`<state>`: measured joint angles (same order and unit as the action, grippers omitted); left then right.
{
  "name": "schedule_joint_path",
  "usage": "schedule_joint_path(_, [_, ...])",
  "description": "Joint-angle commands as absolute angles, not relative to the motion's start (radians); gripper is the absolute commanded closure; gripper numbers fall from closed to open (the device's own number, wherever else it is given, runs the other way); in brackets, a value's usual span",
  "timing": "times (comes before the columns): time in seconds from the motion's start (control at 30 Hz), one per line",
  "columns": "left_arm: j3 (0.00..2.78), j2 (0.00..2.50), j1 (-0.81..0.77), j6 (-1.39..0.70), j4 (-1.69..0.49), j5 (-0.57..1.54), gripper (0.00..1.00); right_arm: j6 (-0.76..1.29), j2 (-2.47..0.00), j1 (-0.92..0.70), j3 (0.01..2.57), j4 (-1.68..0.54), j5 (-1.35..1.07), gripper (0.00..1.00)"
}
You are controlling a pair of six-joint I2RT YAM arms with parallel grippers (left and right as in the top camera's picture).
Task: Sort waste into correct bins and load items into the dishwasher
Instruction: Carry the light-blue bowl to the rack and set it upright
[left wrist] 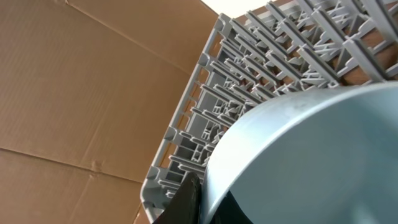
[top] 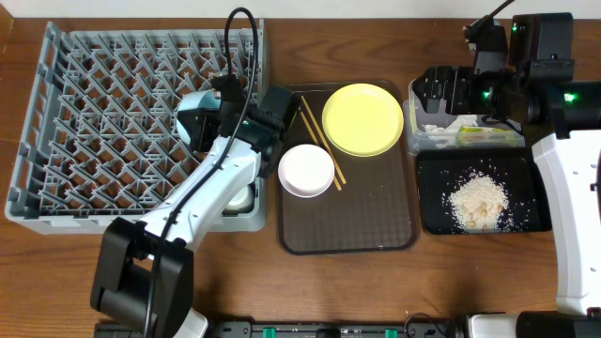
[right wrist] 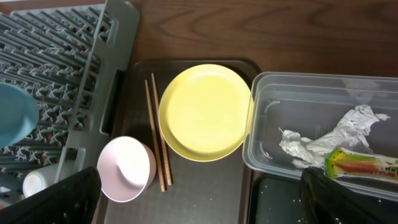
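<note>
The left gripper has its jaws clamped on the light blue round bowl, over the right side of the grey pegged plastic dish rack. The right gripper holds its jaws wide and empty above the clear plastic tub.

The lower half of the brown tray lies bare, open from above. Yellow plate, white bowl and chopsticks crowd its upper half. The left arm and light blue bowl hang over the dish rack's right side; its left pegs stand uncovered.
</note>
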<state>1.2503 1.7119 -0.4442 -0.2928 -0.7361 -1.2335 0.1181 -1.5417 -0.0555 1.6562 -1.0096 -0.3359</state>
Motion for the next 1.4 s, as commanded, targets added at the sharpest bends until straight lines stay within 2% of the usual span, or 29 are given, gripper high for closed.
schedule_joint_path(0.0, [1.247, 1.751, -0.442, -0.347, -0.740, -1.246, 0.93, 0.115, -1.545, -0.053, 1.666, -1.011, -0.329, 0.01])
schedule_joint_path(1.13, [1.246, 1.810, -0.489, -0.425, -0.830, -1.296, 0.93, 0.115, -1.545, -0.053, 1.666, -1.011, -0.329, 0.01])
schedule_joint_path(1.37, [1.246, 1.810, -0.483, -0.427, -0.829, -1.423, 0.93, 0.115, -1.545, -0.053, 1.666, -1.011, -0.329, 0.01])
